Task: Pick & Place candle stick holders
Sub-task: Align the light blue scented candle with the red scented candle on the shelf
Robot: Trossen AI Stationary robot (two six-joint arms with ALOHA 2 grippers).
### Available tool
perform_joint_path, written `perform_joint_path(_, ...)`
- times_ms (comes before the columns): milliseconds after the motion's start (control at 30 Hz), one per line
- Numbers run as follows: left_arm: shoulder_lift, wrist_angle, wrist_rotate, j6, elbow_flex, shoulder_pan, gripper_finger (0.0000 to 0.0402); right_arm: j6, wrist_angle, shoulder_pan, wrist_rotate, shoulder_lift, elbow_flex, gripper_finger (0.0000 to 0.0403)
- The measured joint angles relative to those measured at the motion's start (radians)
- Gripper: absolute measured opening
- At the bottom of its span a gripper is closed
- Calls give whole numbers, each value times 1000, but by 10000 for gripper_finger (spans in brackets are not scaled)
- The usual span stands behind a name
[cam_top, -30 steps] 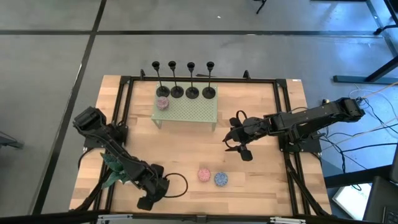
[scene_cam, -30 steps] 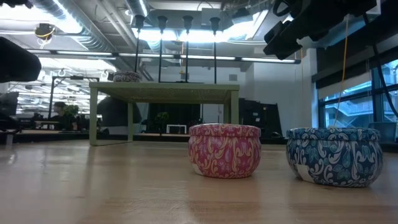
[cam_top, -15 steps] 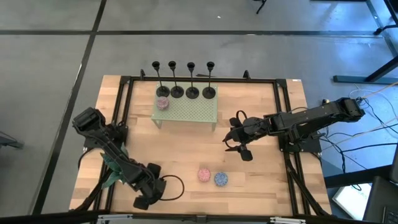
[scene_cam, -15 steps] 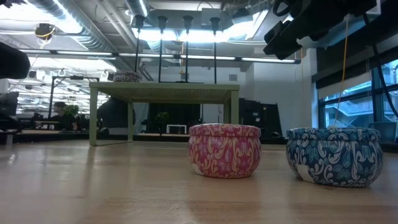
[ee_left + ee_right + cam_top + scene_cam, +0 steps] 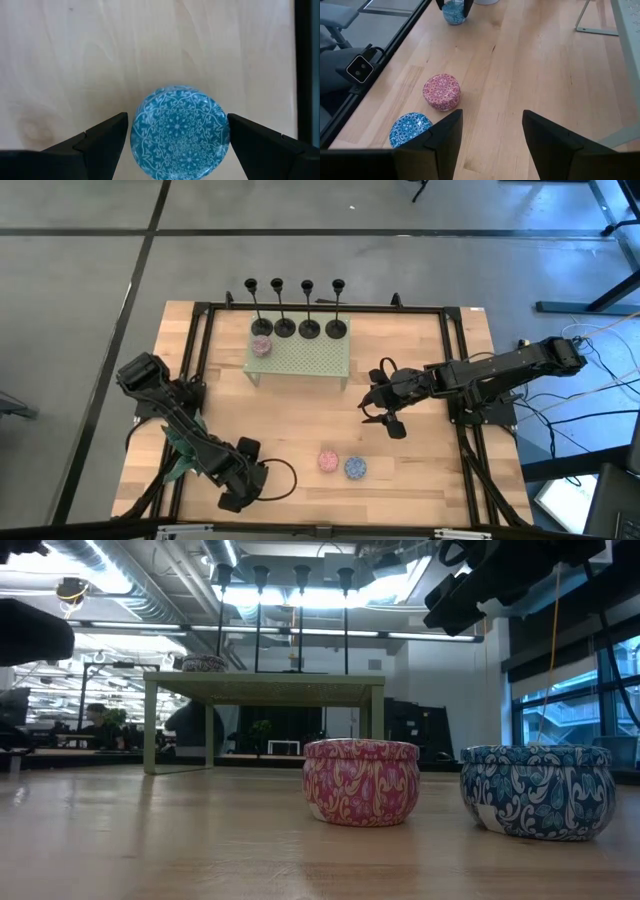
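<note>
Despite the four candle stick holders (image 5: 294, 308) upright along the green rack's (image 5: 300, 357) upper edge, you don't look finished: left claw (image 5: 232, 498) wide open around a blue tin (image 5: 179, 132), right claw (image 5: 379, 412) half-open and empty.

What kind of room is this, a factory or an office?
Probably a robotics lab in an open industrial workspace: exposed ceiling ducts, a wooden table in a black frame, and loose cables on the concrete floor.

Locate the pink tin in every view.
High view: pink tin, lower centre of the table.
Low view: centre foreground.
Left wrist view: not in it.
Right wrist view: on bare wood.
Shared landmark: the blue tin right beside it.
</note>
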Motion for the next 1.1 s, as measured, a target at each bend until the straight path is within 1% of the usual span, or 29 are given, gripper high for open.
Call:
perform_joint_path(133, 15, 0, 16, 1, 0, 17, 328, 0, 0, 0, 0, 0, 0, 211)
perform_joint_path(300, 49, -2, 80, 1, 5, 39, 300, 0, 0, 0, 1, 0, 0, 211)
perform_joint_path(400, 53, -2, 91, 1, 5, 50, 293, 0, 0, 0, 1, 0, 0, 211)
perform_joint_path(500, 31, 3, 90, -12, 3, 66, 295, 0, 0, 0, 1, 0, 0, 211)
perform_joint_path(633, 3, -27, 45, -3, 11, 110, 298, 0, 1, 0, 1, 0, 0, 211)
perform_joint_path(733, -8, -48, 3, 38, 59, 151, 298, 0, 1, 0, 1, 0, 0, 211)
perform_joint_path(867, -8, -127, -14, 96, 156, 236, 298, 0, 7, 0, 1, 0, 0, 211)
perform_joint_path(1000, -8, -287, -46, 217, 282, 336, 299, 0, 7, 0, 1, 0, 0, 211)
perform_joint_path(1100, -9, -366, -90, 312, 378, 408, 299, 0, 7, 0, 1, 0, 0, 211)
